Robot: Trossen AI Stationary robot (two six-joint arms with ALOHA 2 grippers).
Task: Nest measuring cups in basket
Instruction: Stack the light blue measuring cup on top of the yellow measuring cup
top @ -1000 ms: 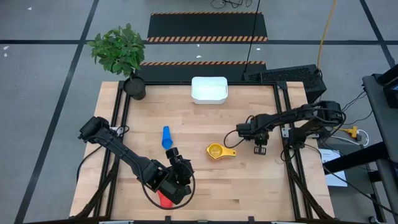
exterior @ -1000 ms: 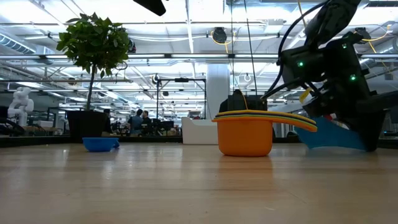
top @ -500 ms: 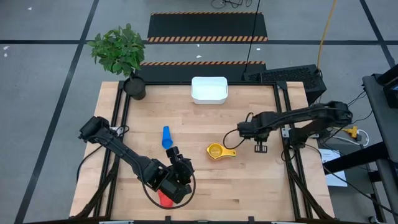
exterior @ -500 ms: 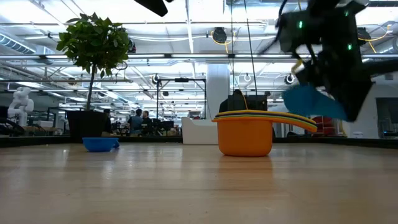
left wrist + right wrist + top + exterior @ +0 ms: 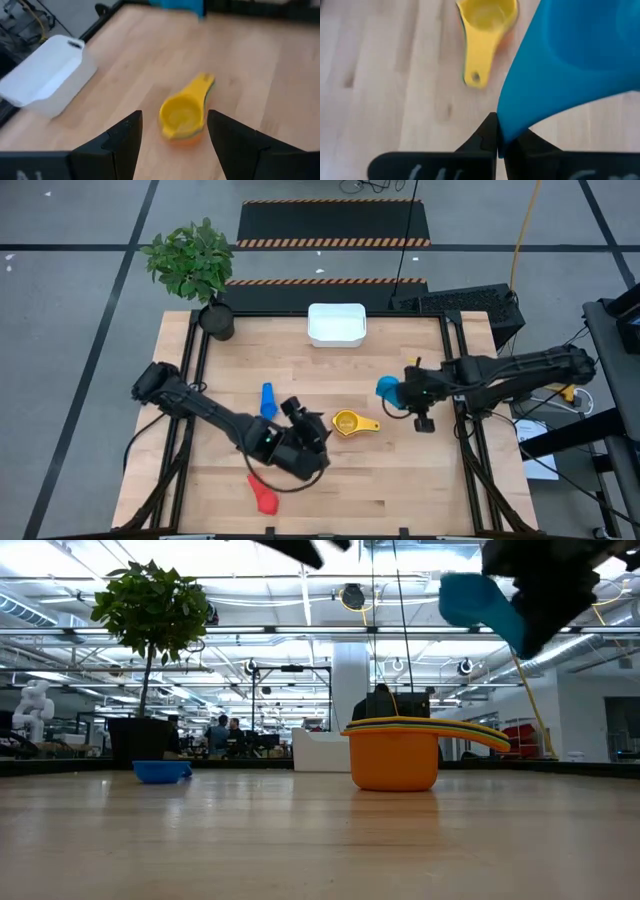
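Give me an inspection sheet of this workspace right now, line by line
Surface: wooden table, cup stack near the middle.
Job's things: white basket at far edge; stacked cups, yellow on top; blue cup; red cup near front edge.
Clutter: potted plant at far left corner.
Grippers: right gripper shut on light blue cup, lifted; left gripper open, empty, facing the stack.
Cables: yellow cable beyond the table.
Surroundings: people far behind.

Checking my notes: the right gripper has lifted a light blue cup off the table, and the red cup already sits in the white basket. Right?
Not quite: the red cup lies on the table near the front edge, as the high view shows. The rest holds.
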